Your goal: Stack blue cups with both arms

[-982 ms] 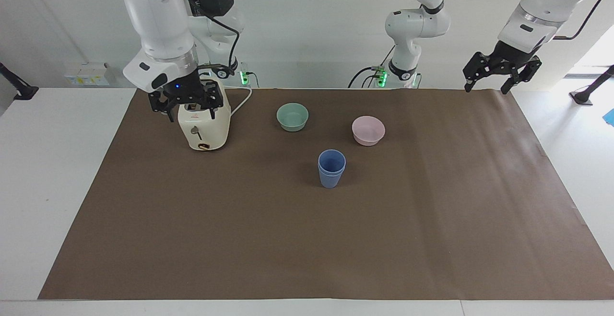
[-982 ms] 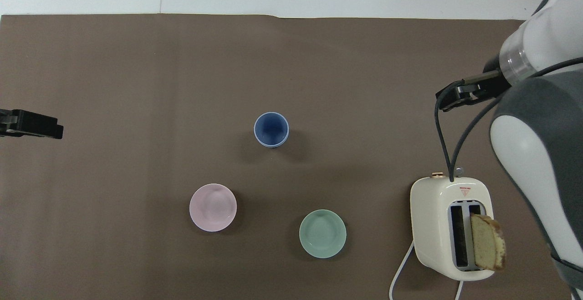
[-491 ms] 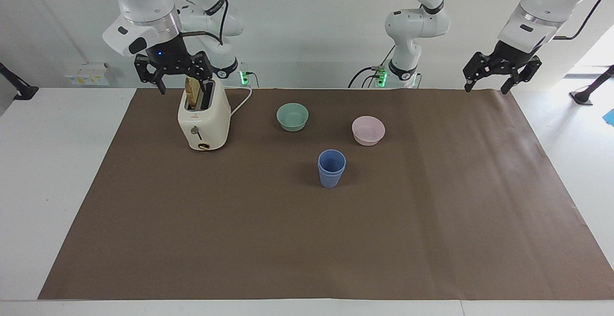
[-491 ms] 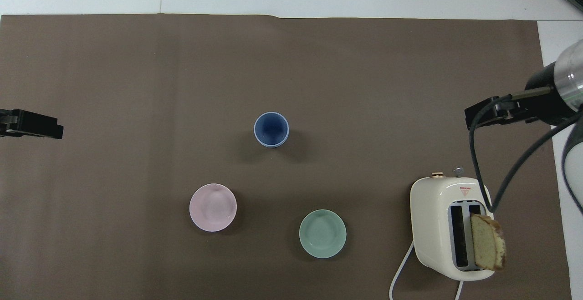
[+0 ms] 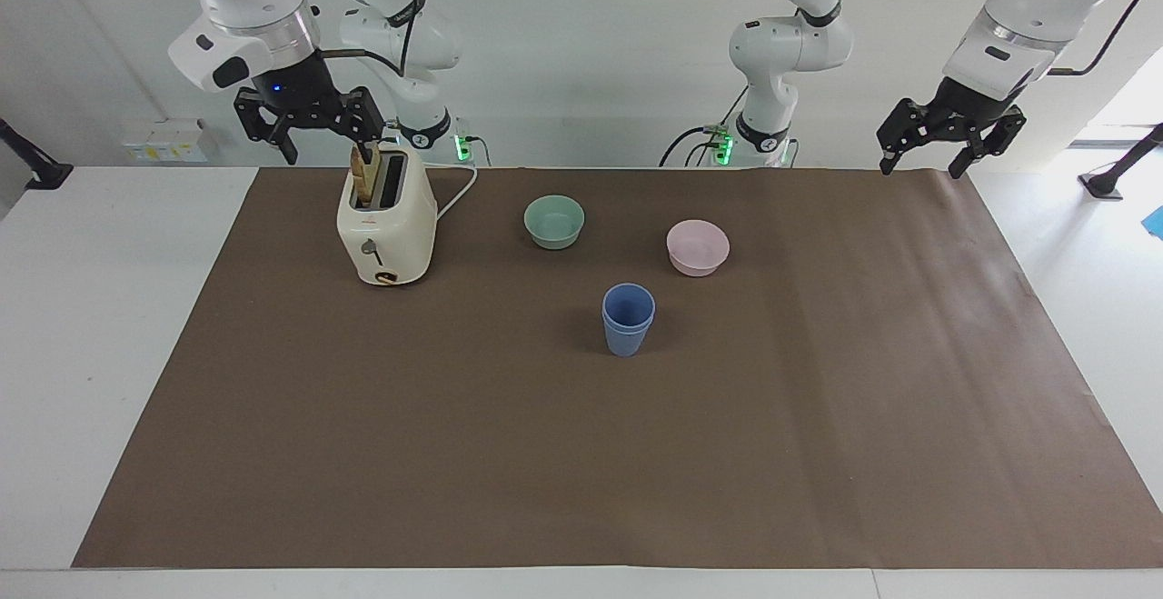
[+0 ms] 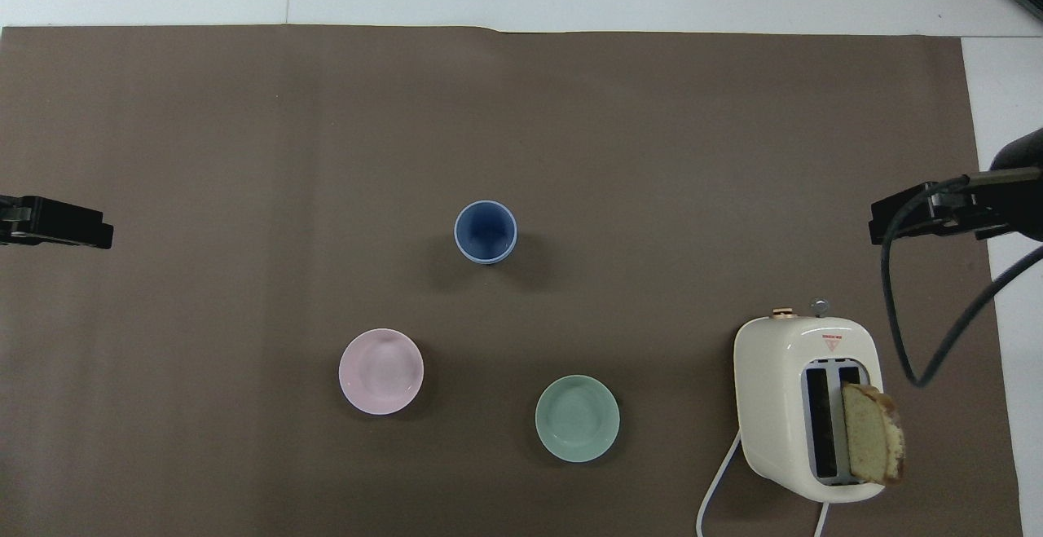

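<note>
Hands both spread, holding nothing: left hand [image 5: 919, 163], right hand [image 5: 313, 146]; blue cups [image 5: 628, 318] nested.

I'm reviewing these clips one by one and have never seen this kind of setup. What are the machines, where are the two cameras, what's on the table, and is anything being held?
Two white robot arms work at a table covered with a brown mat. One camera faces them from across the table; the other looks down from above their end.

On the mat stand the blue cups, already nested one in the other. Nearer the robots sit a mint-green bowl and a pink bowl. Toward the right arm's end is a cream toaster with a bread slice in one slot.

Nothing is held. The right gripper hangs open above the toaster; the left gripper waits open over the mat's corner.
</note>
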Motion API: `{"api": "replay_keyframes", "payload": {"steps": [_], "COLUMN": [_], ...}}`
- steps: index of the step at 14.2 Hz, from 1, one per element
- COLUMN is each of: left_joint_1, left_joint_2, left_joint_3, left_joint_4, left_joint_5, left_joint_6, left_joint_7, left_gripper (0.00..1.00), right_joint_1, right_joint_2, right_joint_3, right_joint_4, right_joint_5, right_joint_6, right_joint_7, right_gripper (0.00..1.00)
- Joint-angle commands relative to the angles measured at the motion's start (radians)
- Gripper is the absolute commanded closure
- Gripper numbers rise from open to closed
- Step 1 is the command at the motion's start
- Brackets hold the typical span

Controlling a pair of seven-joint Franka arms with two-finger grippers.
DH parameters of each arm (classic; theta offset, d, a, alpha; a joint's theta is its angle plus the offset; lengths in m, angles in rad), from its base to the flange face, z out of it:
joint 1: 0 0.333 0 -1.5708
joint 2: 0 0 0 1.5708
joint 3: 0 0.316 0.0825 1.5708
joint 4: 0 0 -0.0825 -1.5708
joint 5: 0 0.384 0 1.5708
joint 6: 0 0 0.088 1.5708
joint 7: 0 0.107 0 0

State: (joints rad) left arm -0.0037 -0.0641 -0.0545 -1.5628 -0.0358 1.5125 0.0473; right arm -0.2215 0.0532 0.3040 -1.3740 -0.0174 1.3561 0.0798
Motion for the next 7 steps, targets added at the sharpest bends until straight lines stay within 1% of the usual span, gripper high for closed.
{"api": "replay_keyframes", "payload": {"steps": [1,7], "left_joint_1": [0.013,0.013], "left_joint_2": [0.006,0.006], "left_joint_3": [-0.005,-0.005], "left_joint_4": [0.024,0.024], "left_joint_5": [-0.010,-0.012], "left_joint_6": [-0.028,-0.028], "left_joint_7": [-0.003,-0.003], "left_gripper": [0.00,0.00], "right_joint_1": [-0.055,-0.050], "right_joint_2": [-0.049,-0.053], "right_joint_3": [0.003,0.004], "right_joint_4": [-0.046,-0.045], "right_joint_5": [0.053,0.051], "right_joint_6": [-0.003,0.011], "right_joint_7": [0.011,0.006], "right_gripper": [0.00,0.00]}}
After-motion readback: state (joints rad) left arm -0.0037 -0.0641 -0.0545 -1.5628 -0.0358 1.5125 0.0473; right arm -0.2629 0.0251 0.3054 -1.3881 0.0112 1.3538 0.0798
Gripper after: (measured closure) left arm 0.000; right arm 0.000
